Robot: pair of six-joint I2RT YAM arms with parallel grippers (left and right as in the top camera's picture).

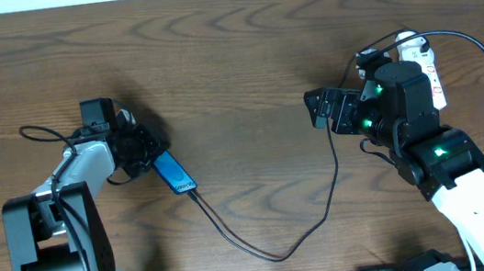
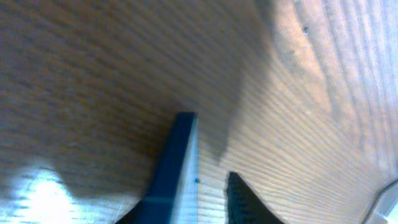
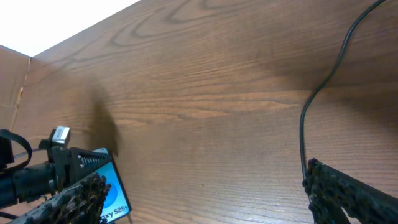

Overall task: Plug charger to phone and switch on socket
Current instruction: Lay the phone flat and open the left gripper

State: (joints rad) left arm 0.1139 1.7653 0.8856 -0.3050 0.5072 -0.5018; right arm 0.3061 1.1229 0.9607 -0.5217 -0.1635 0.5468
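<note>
One charger [image 1: 280,258] between phone [image 1: 172,172] and socket [image 1: 435,79]

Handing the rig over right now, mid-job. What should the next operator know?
Left claw: at the phone, which is tilted on its edge. A gap shows beside one finger, so the grip looks loose.
Right claw: wide open, empty, beside the power strip.
Charger cable: tip appears seated in the phone's lower end, and the cable loops across the table toward the power strip.
Left to do: switch on the power strip. Its switch is hidden under the right arm.
</note>
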